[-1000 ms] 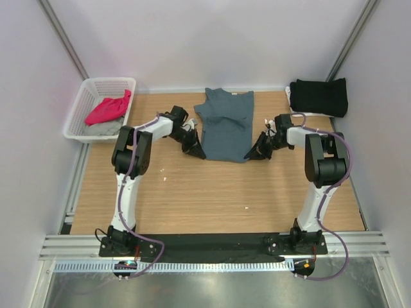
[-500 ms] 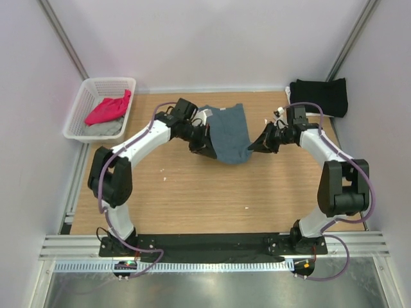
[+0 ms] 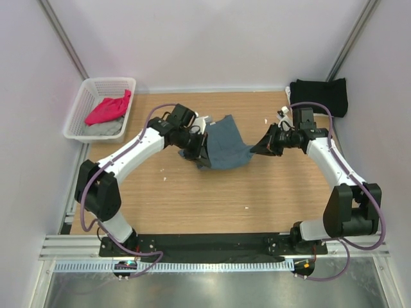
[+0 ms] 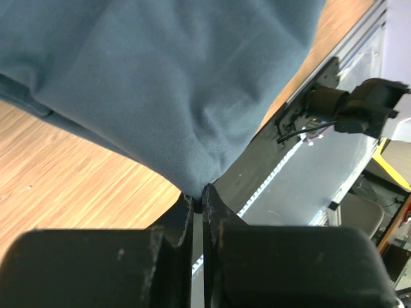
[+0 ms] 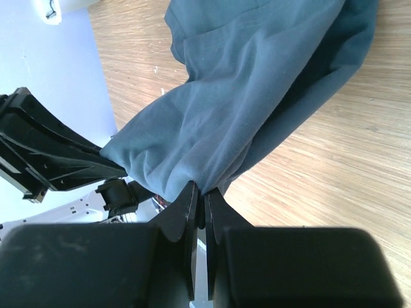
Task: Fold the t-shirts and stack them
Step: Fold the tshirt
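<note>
Slate blue-grey t-shirt (image 3: 225, 144) is hanging mid-fold over the worktop (image 3: 212, 192), well right of the white mesh basket (image 3: 96, 82). Left gripper (image 4: 198, 199) is clamping the corner nearer the basket and right gripper (image 5: 200, 192) the far one, both pinching with just the tips. I'm judging those bites thin, so I'm planning to move both arms in step, with the edge taut and level, and lay it flat before releasing. Magenta t-shirt (image 3: 108, 108) is sitting in the basket.
</note>
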Controlling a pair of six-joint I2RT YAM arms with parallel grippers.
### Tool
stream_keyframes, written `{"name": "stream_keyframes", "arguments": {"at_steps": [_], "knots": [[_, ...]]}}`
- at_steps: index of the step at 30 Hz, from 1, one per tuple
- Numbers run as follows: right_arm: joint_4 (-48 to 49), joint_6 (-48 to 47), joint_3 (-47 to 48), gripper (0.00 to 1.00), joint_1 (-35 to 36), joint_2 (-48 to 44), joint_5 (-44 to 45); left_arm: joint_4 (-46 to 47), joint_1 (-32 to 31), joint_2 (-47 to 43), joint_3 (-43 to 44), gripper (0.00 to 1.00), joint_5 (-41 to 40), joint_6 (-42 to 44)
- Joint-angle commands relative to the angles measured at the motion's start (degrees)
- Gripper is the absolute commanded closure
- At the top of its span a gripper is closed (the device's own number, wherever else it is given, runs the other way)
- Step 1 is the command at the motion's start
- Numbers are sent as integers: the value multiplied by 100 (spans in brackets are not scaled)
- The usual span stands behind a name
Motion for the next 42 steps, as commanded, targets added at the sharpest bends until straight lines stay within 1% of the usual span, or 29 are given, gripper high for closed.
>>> {"name": "stream_keyframes", "arguments": {"at_steps": [1,4,6,9,10,11,12,13,15,16,17,18,19,21,22,23,25,26,27,29,30,31,33,36,38,39,40,41,42], "knots": [[180,51,224,96,-13,128,-88,-108,64,-289,-137,100,-112,231],[435,183,452,98,5,470,-88,-108,213,-324,-261,100,-95,152],[584,218,654,98,5,682,-97,-125,433,-298,-235,100,-68,125],[856,306,1242,99,14,1244,-158,-152,766,-201,-33,100,-68,125],[953,341,1583,98,31,1393,-158,-117,846,-97,28,100,-77,117],[1032,420,1769,98,22,1760,-158,-91,925,-35,177,100,-86,125],[1198,473,1963,98,40,1938,-158,-73,1083,44,265,100,-86,125],[1261,491,2365,99,57,2114,-149,-21,1162,271,379,100,-95,117],[1314,447,2815,99,92,2710,-140,32,1390,545,808,100,-86,143],[1323,430,3252,99,127,2922,-132,6,1453,842,1011,100,-95,178],[1332,430,3465,98,137,3116,-132,-20,1514,1028,1213,100,-138,248],[1323,412,3659,98,163,3500,-114,-38,1602,1186,1607,100,-147,275],[1332,395,4026,99,180,3678,-105,-107,1637,1553,1802,100,-156,336],[1428,377,4371,99,224,4065,-123,-152,1716,1863,2180,100,-270,485],[1463,403,4695,99,268,4432,-114,-135,1743,2021,2435,100,-340,503],[1498,412,4855,99,303,4645,-114,-126,1787,2275,2568,100,-445,512],[1613,421,5328,99,373,5164,-123,-117,1822,2514,2831,100,-665,591],[1735,456,5470,98,383,5305,-132,-126,1840,2680,2885,100,-762,582],[1797,482,5611,91,400,5437,-140,-117,1857,2725,2938,100,-945,565],[1885,518,5989,73,400,5719,17,-47,1866,2778,3087,100,-1375,521],[1920,491,6147,55,392,5745,26,-64,1866,2752,3157,81,-1717,538],[1947,456,6201,50,383,5693,27,-108,1858,2709,3236,58,-1868,565],[1965,430,6262,43,304,5509,0,-161,1866,2455,3465,26,-2019,634],[1781,219,6219,42,172,5009,-17,-178,1928,2156,3588,13,-1870,644],[1518,-95,5921,42,137,4701,-9,-196,2050,1848,3501,11,-1625,408],[1403,-202,5754,42,137,4412,0,-213,2121,1760,3240,9,-1459,267],[1315,-308,5387,42,137,4288,-9,-187,2191,1585,3063,8,-1265,83],[1114,-387,5192,42,137,4191,-26,-170,2366,1540,2861,7,-794,-284],[999,-579,4999,42,137,4007,61,-126,2454,1513,2415,6,-545,-505]]}}
